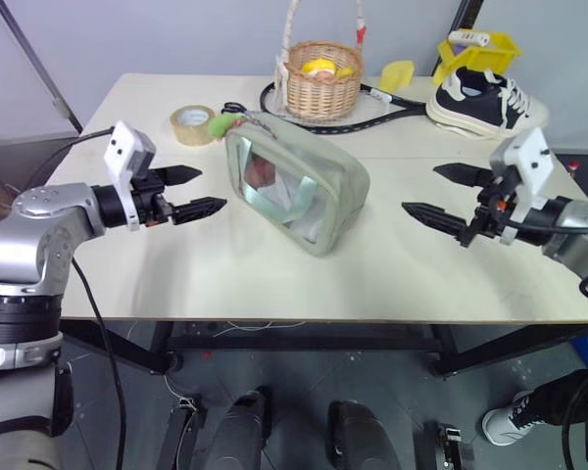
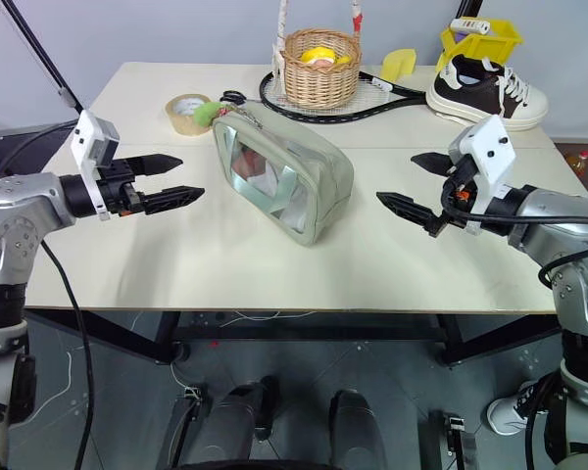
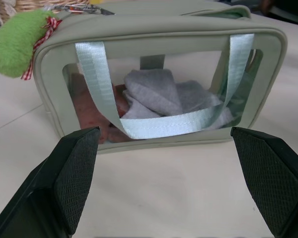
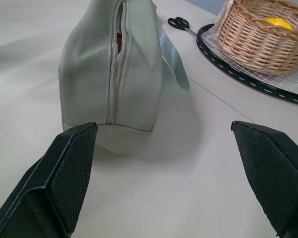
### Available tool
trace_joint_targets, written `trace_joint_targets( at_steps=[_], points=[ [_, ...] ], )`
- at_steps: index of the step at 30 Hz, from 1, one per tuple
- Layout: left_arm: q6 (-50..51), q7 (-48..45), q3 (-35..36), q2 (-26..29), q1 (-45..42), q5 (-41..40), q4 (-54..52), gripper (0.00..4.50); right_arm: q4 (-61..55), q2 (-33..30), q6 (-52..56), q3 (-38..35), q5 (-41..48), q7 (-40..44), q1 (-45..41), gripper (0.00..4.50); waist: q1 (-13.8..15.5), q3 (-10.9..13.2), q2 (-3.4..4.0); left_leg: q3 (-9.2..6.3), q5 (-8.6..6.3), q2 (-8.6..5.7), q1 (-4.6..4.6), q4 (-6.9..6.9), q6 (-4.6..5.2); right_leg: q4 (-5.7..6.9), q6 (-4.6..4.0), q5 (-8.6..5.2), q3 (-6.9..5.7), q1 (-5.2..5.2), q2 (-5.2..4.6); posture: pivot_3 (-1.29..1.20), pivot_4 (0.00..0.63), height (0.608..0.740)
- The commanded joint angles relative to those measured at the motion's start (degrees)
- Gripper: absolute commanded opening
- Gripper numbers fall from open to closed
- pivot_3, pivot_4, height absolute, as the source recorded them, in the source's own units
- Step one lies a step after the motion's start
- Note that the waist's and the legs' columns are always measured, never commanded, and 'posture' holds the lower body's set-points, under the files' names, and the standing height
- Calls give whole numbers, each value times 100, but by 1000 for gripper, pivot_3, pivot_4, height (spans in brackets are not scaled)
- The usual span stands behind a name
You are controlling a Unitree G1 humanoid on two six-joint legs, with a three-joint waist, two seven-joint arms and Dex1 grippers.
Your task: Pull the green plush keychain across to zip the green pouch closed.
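The green pouch (image 1: 296, 186) lies in the middle of the white table, its clear window and webbing handle facing my left side; grey and reddish cloth shows inside (image 3: 159, 94). Its zip (image 4: 114, 74) runs over the end nearest my right side and gapes near the top. The green plush keychain (image 1: 220, 124) hangs at the pouch's far-left corner, also clear as a fuzzy lime charm (image 3: 17, 42). My left gripper (image 1: 191, 192) hovers open to the left of the pouch, apart from it. My right gripper (image 1: 443, 194) hovers open to the right, empty.
A wicker basket (image 1: 322, 80) with a yellow item stands behind the pouch on a racket (image 1: 392, 108). A tape roll (image 1: 192, 124) and scissors (image 4: 179, 23) lie at the back left. A dark sneaker (image 1: 485, 101) and yellow bin (image 1: 478, 49) sit at the back right.
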Motion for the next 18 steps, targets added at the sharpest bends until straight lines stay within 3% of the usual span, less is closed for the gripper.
trace_joint_targets(
  at_steps=[1,11,14,18],
  points=[
    [-71,-66,62,32,-82,-60,-67,4474,-54,-64,-134,-103,-13,-9,-136,4500,0,0,0,0,0,0,0,0,0,0,0,0,0,0,0,0,150,724],
    [-111,-466,73,217,-77,-121,-8,4474,6,-66,0,31,12,-37,-541,4500,-13,0,0,0,0,0,1,1,0,3,1,0,0,-1,11,0,150,724],
    [-178,-421,44,208,-351,-34,180,4474,227,-71,315,304,2,-102,-1181,4500,-27,0,0,1,1,0,2,1,0,6,1,0,2,-3,12,0,150,724],
    [-230,-445,-17,146,-726,23,410,4474,716,136,902,1190,-248,-162,-2537,4500,-49,1,2,-1,1,0,3,1,0,9,0,1,3,-5,13,0,150,724]
  ],
)
